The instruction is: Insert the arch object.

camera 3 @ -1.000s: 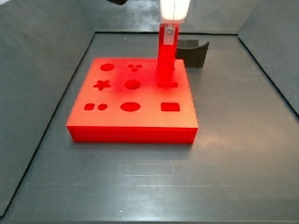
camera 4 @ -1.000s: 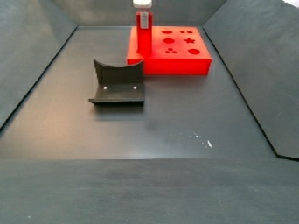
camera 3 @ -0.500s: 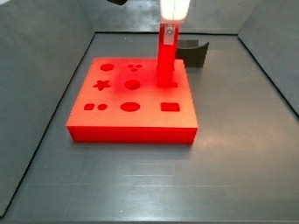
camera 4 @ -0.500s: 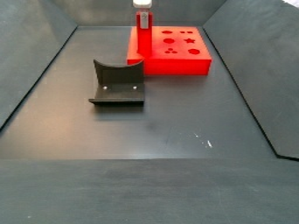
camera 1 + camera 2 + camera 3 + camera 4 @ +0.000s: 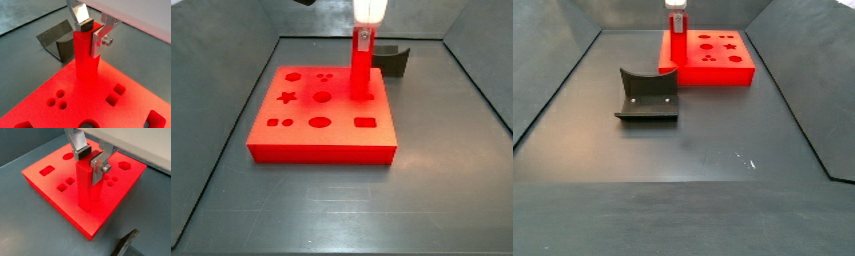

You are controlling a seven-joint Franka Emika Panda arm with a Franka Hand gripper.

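Note:
My gripper [image 5: 90, 35] is at the top of the tall red pole [image 5: 85, 65], which stands upright on the red board [image 5: 318, 112]. Its silver fingers [image 5: 100, 42] sit against opposite sides of the pole's top, shut on it. The same grip shows in a wrist view [image 5: 90, 162] and in both side views [image 5: 366, 36] [image 5: 676, 20]. The board has several shaped holes in its top face [image 5: 63, 187]. The arch object shows in both side views and both wrist views.
The dark fixture [image 5: 647, 95] stands on the floor beside the board; it also shows behind the pole [image 5: 396, 60] and in both wrist views [image 5: 52, 37] [image 5: 127, 245]. Grey walls [image 5: 553, 80] enclose the floor.

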